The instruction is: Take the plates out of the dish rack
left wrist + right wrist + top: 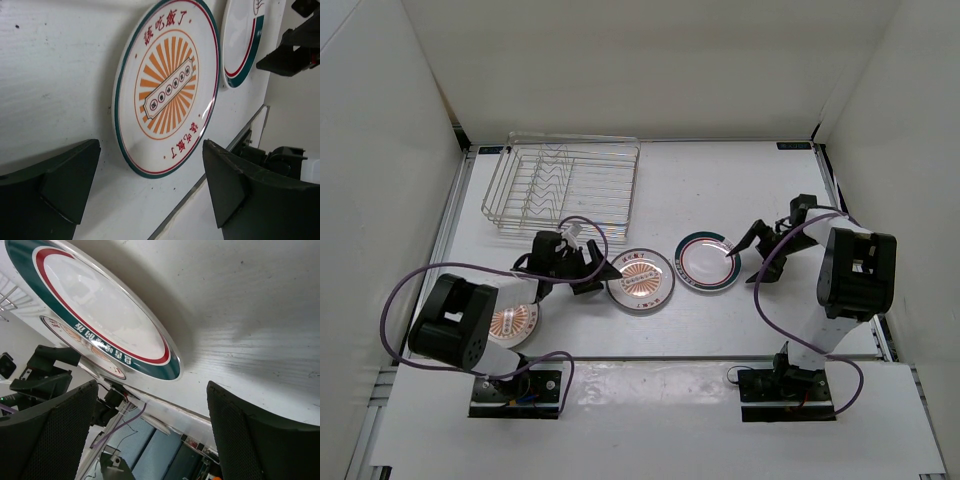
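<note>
- Dish rack (560,185) stood bare; one sunburst plate (510,322) lay under the left arm (450,330), easily knocked.
- Left claw (605,272), spread, sat beside the middle plate (640,279); a low sweep could drag it.
- Right claw (748,247), spread, sat by the green-rimmed plate (708,261): same risk.

we are looking into a robot lab cell, not a lived-in kitchen. plain white panels (650,60) are closing in a white table (720,190), rising far ahead of the left gripper (605,270) and right gripper (742,247) and out to either side of them. behind the grippers, two black arms are sitting on bolted metal base plates (515,392), and purple cables (395,300) are looping loose beside them. a wire dish rack (560,185) ahead of the left gripper and printed plates (642,278) just beside both grippers are lying on the bare table as staged kitchenware.
</note>
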`<action>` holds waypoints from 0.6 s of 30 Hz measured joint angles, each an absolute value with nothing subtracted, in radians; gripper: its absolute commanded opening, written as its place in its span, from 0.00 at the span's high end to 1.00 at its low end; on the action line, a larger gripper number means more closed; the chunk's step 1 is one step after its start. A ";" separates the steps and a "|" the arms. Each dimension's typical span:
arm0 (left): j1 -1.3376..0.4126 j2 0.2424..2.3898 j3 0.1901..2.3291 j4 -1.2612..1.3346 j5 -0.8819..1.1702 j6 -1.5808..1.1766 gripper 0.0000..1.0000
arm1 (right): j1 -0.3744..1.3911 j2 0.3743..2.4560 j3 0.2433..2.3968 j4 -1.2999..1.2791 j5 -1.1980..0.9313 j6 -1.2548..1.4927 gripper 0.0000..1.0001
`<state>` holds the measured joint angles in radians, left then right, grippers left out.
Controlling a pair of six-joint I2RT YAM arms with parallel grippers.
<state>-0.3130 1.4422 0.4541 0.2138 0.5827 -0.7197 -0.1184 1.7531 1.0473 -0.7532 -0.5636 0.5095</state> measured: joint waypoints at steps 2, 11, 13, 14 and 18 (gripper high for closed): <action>-0.316 1.464 0.466 0.227 0.576 -0.739 0.14 | -0.123 1.753 1.043 -0.752 -0.570 0.512 0.10; -0.313 1.486 0.426 0.303 0.546 -0.801 0.36 | -0.136 1.754 1.042 -0.730 -0.592 0.516 0.10; -0.313 1.489 0.418 0.315 0.545 -0.802 0.43 | -0.139 1.754 1.042 -0.730 -0.595 0.516 0.10; -0.313 1.493 0.416 0.319 0.546 -0.802 0.49 | -0.141 1.754 1.042 -0.730 -0.597 0.516 0.10; -0.321 1.510 0.414 0.319 0.546 -0.791 0.60 | -0.147 1.755 1.034 -0.725 -0.605 0.516 0.10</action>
<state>-0.3214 1.5097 0.4141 0.3187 0.5465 -0.7910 -0.1467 1.7554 1.0340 -0.7246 -0.6048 0.5159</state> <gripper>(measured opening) 0.453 0.904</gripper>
